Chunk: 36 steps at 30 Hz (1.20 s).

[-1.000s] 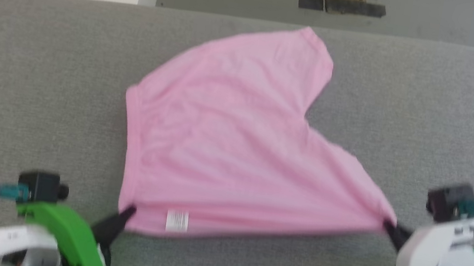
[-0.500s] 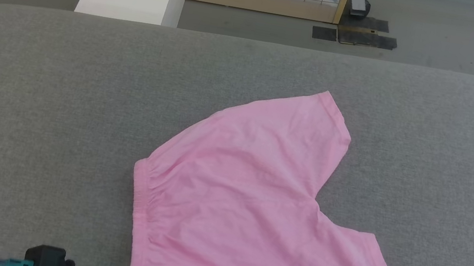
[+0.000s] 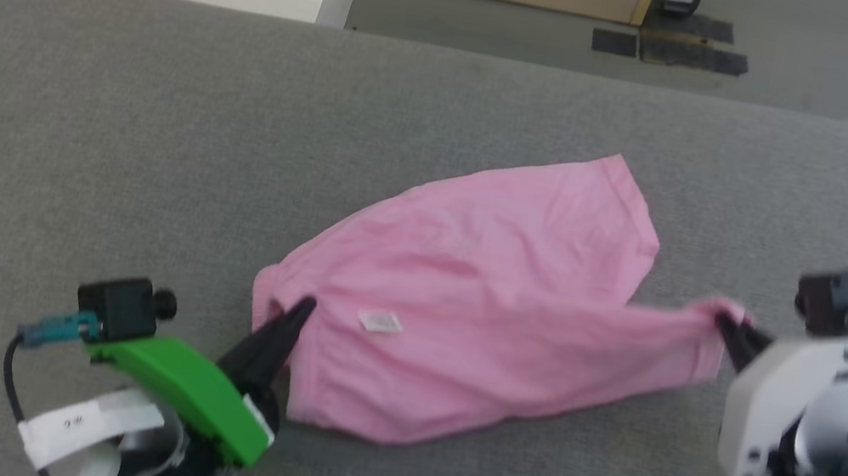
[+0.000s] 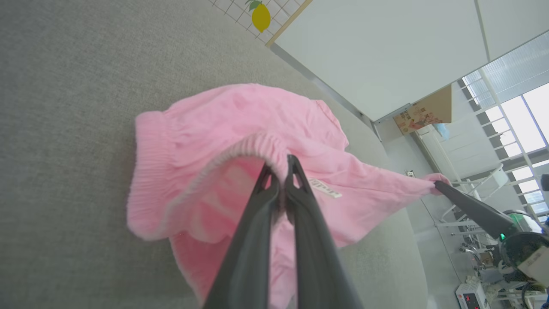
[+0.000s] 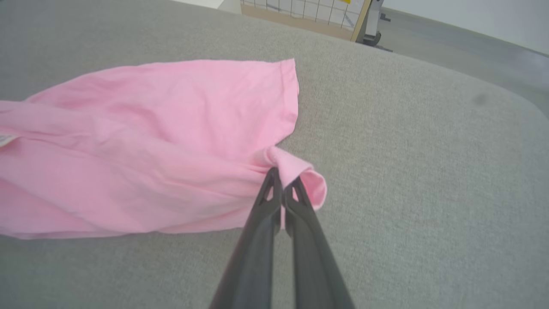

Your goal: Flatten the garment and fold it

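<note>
**Clerk:** Item one, location?

**Robot:** Garment (image 3: 485, 283): pink shorts, mid grey padded surface (image 3: 105, 133). Far half lying flat. Near edge raised between my two grippers. White label (image 3: 378, 322) facing up.

**Clerk:** Item two, grips?

**Robot:** Left gripper (image 3: 295, 311): fingers pressed together on the gathered waistband (image 4: 240, 150), at its near corner. Right gripper (image 3: 724, 323): fingers pinched on the corner of the leg hem (image 5: 306, 180), which curls over my fingertips.

**Clerk:** Item three, step in hand?

**Robot:** My reading: carrying the near edge over the far half, for a lengthwise fold. The cloth runs nearly straight between my grips, so it is fairly taut.

**Clerk:** Item four, method?

**Robot:** Keep my hands apart so the held edge stays straight. Carry both across at one pace. Set the waistband corner over the far waistband corner, hem over hem. Go down to the surface before letting go. Thin cloth will likely slump if I drop it from a height.

**Clerk:** Item five, pose?

**Robot:** Left arm: enters the head view from the lower left, fingers slanting up and to the right. Right arm: enters from the lower right, fingers slanting up and to the left. Both tips appear to be raised clear of the surface, well apart, with the garment spanning between them.
</note>
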### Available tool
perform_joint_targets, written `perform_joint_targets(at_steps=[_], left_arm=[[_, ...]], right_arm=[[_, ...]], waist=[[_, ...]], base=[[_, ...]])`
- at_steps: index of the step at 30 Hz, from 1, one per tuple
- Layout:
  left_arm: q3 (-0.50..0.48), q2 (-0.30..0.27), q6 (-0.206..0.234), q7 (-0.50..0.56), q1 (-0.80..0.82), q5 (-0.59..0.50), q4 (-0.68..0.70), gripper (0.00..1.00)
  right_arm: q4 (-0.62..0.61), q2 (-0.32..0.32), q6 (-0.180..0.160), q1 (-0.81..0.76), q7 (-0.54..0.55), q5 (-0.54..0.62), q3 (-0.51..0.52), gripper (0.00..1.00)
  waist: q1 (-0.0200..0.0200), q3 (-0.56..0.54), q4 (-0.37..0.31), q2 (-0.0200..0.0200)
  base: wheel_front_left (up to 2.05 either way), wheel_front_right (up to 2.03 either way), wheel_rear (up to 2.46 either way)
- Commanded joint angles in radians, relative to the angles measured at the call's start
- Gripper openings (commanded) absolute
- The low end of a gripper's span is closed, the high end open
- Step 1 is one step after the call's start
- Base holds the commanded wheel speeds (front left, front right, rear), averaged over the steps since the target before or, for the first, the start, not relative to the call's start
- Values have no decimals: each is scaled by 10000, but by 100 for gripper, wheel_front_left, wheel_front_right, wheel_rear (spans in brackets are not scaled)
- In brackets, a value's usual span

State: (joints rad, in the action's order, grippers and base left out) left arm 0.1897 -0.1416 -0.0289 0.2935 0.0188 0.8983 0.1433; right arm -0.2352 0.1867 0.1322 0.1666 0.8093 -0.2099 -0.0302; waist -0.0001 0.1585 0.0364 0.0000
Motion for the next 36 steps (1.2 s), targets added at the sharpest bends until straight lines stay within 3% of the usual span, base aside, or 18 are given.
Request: perform_joint_targets(at_steps=[1,18,24,30,31,32,33,34,35,36], left_arm=[[-66,84,-90,-178,419,-111,-260,0],[-119,477,-249,-1309,3112,-518,-3027,0],[240,536,-89,-1164,3574,-784,-3475,0],[672,524,48,-595,3688,-911,-3723,0],[718,523,82,-522,3689,-923,-3719,12],[750,525,117,-479,3682,-932,-3700,76],[766,524,138,-467,3677,-944,-3675,100],[776,517,161,-477,3667,-966,-3631,100],[780,504,167,-518,3655,-996,-3583,100],[775,485,174,-598,3625,-1041,-3522,100]], right_arm=[[328,78,-15,539,-173,35,-87,0],[6045,405,-15,6132,-1608,429,-1501,0],[7774,451,-15,7314,-1280,655,-1797,0],[9213,416,-15,8006,-25,699,-1814,0],[9340,406,-15,8055,125,654,-1793,0],[9435,398,-15,8085,232,612,-1774,0],[9498,387,-15,8093,293,569,-1748,0],[9530,364,-15,8092,289,520,-1732,31],[9509,343,-15,8074,175,464,-1737,98],[9505,335,-15,8027,10,391,-1697,100]], waist=[[1,305,191,0],[1,2144,997,0],[1,2577,1309,0],[1,2723,1493,0],[1,2721,1501,0],[1,2710,1501,0],[1,2687,1493,0],[1,2648,1474,0],[1,2597,1451,0],[1,2517,1422,0]], base=[[0,0,0],[0,0,0],[0,0,0],[0,0,0],[0,0,0],[0,0,0],[0,0,0],[0,0,0],[0,0,0],[0,0,0]])
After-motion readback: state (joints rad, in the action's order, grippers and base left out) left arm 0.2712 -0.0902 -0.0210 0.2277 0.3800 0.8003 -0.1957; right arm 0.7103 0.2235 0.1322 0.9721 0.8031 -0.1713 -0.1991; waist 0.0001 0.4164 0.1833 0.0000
